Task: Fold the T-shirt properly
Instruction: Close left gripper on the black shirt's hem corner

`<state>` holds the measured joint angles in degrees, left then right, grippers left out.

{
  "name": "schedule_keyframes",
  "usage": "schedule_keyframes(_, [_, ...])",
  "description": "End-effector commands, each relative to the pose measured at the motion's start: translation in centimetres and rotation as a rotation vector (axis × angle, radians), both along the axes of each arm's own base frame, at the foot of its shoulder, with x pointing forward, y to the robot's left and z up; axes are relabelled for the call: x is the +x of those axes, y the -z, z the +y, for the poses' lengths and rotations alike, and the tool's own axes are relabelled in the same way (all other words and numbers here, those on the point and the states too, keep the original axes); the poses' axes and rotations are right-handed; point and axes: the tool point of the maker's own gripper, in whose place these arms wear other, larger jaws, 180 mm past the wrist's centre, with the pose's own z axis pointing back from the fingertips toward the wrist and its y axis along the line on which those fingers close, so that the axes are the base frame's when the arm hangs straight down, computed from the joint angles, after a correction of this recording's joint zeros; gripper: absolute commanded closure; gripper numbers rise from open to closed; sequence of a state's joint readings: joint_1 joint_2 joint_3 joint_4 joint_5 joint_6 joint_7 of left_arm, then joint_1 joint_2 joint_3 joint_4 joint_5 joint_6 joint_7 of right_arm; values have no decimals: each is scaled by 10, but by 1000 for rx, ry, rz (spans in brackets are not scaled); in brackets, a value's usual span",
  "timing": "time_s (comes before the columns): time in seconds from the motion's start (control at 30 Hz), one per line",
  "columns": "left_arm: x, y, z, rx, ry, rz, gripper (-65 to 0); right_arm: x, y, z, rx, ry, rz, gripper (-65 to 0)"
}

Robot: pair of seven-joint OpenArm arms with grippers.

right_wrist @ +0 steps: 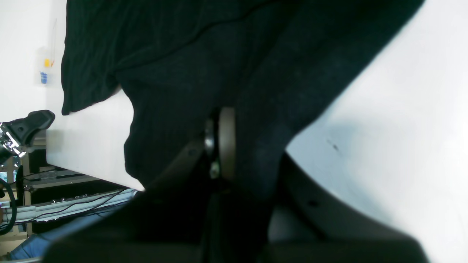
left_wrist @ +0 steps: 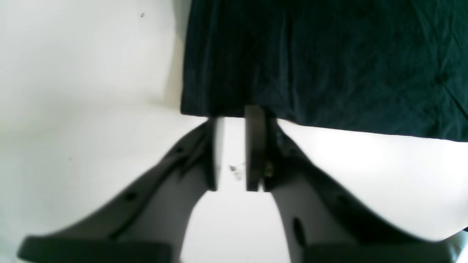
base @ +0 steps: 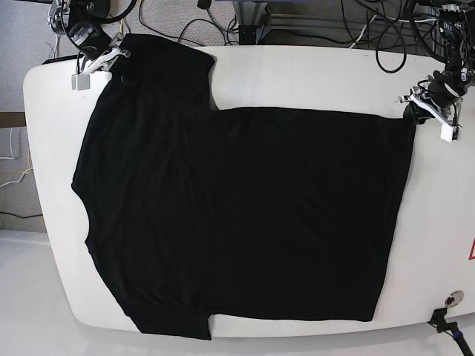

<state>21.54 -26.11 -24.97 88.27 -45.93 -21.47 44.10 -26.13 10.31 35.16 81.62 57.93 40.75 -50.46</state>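
The black T-shirt (base: 245,215) lies spread flat over most of the white table (base: 312,74), sleeves toward the left, hem toward the right. My left gripper (base: 417,104) sits at the hem's far right corner. In the left wrist view the left gripper (left_wrist: 236,113) is open a narrow gap, its tips at the shirt's edge (left_wrist: 329,65), with white table showing between the fingers. My right gripper (base: 111,59) is at the far left sleeve. In the right wrist view the right gripper (right_wrist: 237,124) is shut on the shirt fabric (right_wrist: 182,73), which drapes over one finger.
Cables and equipment (base: 297,18) crowd the floor behind the table's far edge. A small round metal fitting (base: 453,298) sits at the front right corner, with a red mark (base: 470,248) at the right edge. A bare white strip runs along the table's right side.
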Motion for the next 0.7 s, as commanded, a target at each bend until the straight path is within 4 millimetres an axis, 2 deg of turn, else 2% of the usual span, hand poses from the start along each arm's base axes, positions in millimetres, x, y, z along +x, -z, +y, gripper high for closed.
schedule_keyframes(0.0, [7, -8, 6, 9, 1, -30, -163, -18, 13, -1, -35, -46, 91, 0])
schedule_keyframes(0.27, [-4, 9, 15, -42, -46, 37, -362, -20, 12, -3, -33, -40, 93, 0])
schedule_keyframes(0.43, [-9, 12, 18, -59, -56, 54, -360, -21, 12, -1, -34, -49, 97, 0])
schedule_keyframes(0.53, [-8, 7, 20, -64, -48, 49, -356, -22, 12, -1, -31, -46, 97, 0])
schedule_keyframes(0.57, [-15, 16, 17, -53, -48, 80, -364, 10, -6, -9, -21, 11, -16, -8])
schedule_keyframes(0.67, [-16, 11, 21, -30, -32, 81, -364, 16, -14, -14, -45, -1, -38, -8])
